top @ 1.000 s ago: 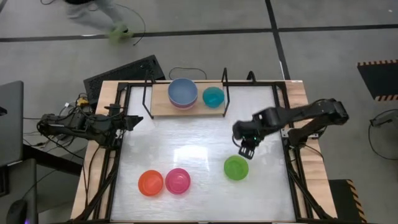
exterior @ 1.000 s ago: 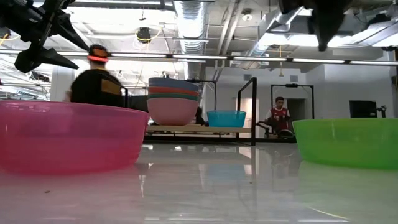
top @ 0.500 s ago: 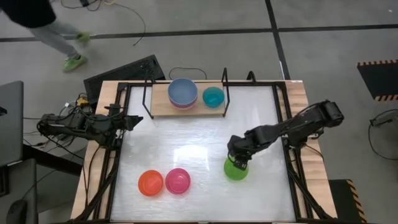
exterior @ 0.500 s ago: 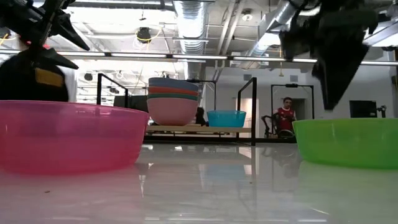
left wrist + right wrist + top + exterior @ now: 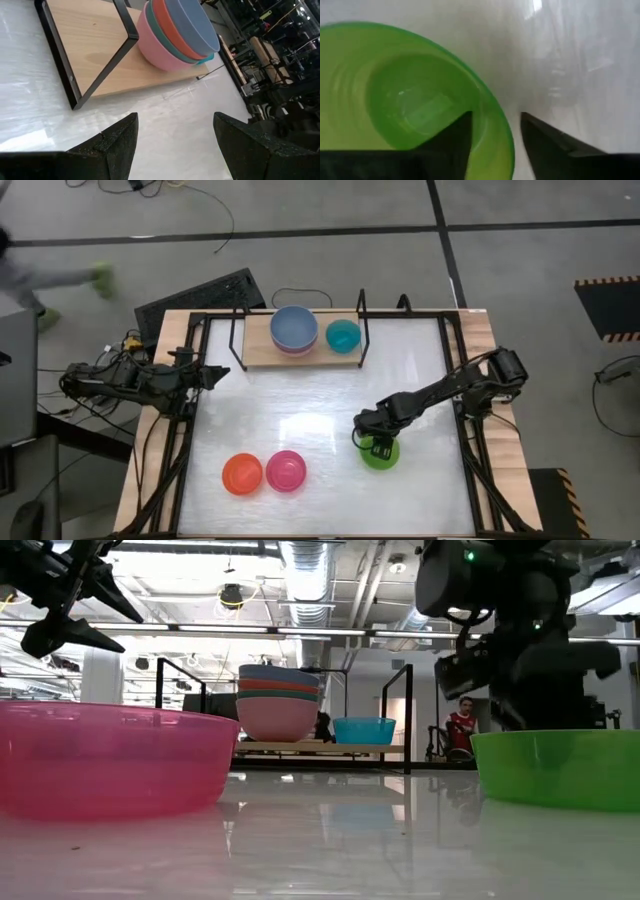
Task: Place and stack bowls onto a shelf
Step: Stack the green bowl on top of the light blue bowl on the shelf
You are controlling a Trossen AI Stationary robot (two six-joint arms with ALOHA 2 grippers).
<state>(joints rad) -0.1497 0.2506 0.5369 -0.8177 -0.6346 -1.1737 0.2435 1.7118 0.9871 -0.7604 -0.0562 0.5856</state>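
**Right gripper straddling lime bowl rim**

Right gripper (image 5: 377,446) is down at the lime bowl (image 5: 380,452), near right on the bench (image 5: 320,415). Fingers part open, one inside the rim, one outside, not yet closed; looks set for a rim pinch to lift it. Left gripper (image 5: 172,135) waits at the far-left bench edge, fingers spread, holding nothing, pointed toward the shelf (image 5: 262,350). Shelf sits far centre with a bowl stack (image 5: 294,330), grey-blue on top, and a teal bowl (image 5: 343,335) just beside it. Orange bowl (image 5: 242,474) and magenta bowl (image 5: 286,470) touch, near left, likely next.
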